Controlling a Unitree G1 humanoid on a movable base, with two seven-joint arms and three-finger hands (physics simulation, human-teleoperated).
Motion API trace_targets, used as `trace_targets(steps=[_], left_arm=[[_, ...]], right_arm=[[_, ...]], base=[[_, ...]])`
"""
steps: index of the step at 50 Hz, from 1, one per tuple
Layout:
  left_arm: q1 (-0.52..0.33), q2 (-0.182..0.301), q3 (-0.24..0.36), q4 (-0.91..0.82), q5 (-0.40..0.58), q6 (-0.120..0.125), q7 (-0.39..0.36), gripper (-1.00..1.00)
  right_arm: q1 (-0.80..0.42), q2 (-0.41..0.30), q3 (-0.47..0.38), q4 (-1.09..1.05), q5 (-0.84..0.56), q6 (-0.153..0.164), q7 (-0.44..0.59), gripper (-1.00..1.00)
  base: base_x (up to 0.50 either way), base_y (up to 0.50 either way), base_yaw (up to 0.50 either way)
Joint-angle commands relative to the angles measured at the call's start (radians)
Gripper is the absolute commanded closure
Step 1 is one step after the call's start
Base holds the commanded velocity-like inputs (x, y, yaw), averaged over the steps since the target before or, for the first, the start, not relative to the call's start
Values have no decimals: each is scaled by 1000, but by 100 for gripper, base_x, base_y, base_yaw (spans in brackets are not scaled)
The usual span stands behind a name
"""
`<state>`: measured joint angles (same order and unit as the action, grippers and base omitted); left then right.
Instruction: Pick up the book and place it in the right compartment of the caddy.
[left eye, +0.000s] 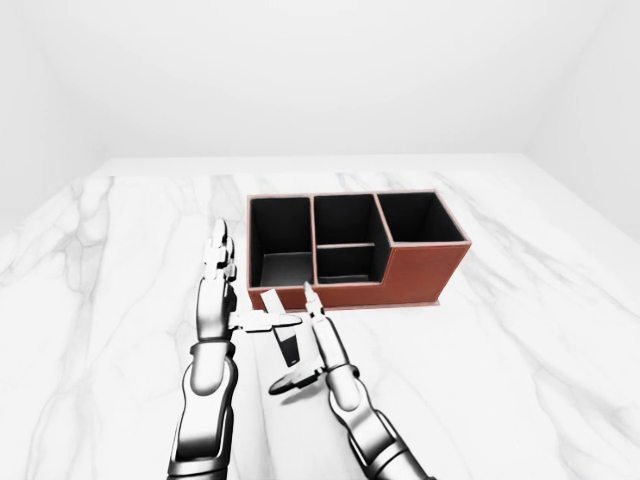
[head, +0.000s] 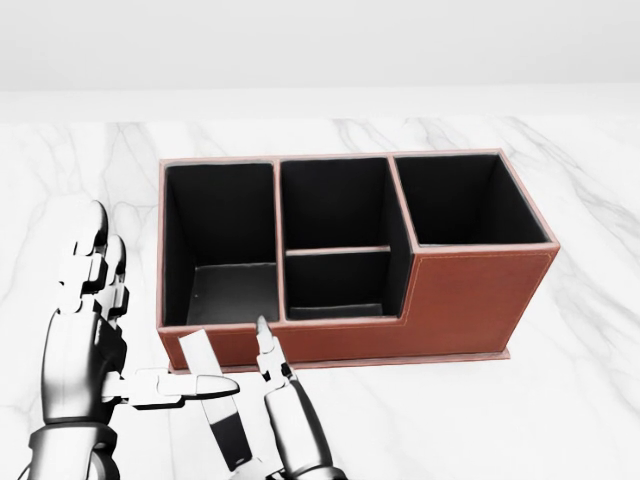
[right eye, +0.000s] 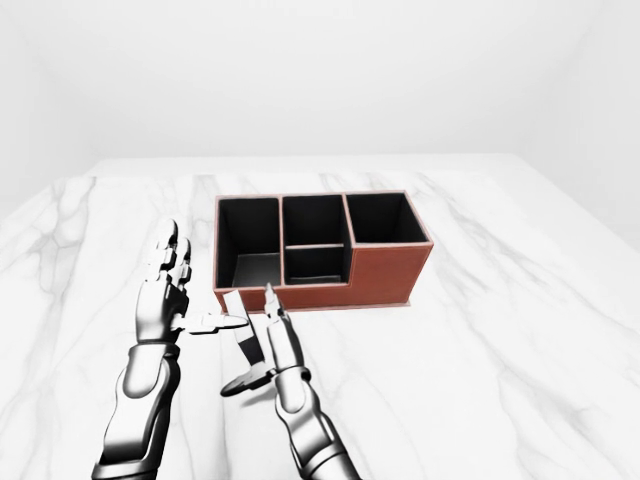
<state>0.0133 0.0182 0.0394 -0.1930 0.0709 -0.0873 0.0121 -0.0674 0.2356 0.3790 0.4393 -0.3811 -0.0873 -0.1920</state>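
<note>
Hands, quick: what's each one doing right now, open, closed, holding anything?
Left hand: open, fingers upright, thumb reaching across the book, not gripping.
Right hand: open, fingers extended beside the book, nothing held.

One caddy (head: 470, 300) stands on one marble table (head: 580, 400), and it has four compartments: one at its left end, two small ones in the middle, one at its right end. One book (head: 222, 415) lies at the caddy's seven o'clock. Two hands show: left hand (head: 85, 340), right hand (head: 285, 415).
</note>
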Motion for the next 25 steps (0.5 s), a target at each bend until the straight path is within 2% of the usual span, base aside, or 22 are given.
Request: trace_targets(steps=[1, 10, 25], left_arm=[[0, 1, 2, 9, -4, 0, -6, -100], [-1, 2, 3, 17, -5, 0, -7, -100], [10, -4, -8, -32, 1, 0, -6, -100]], right_arm=[[-21, 16, -3, 51, -18, 0, -7, -100], [-50, 40, -5, 92, -35, 0, -21, -100], [-162, 68, -73, 270, -46, 0, -49, -100]], base=[[0, 0, 0], [0, 0, 0], [0, 0, 0]])
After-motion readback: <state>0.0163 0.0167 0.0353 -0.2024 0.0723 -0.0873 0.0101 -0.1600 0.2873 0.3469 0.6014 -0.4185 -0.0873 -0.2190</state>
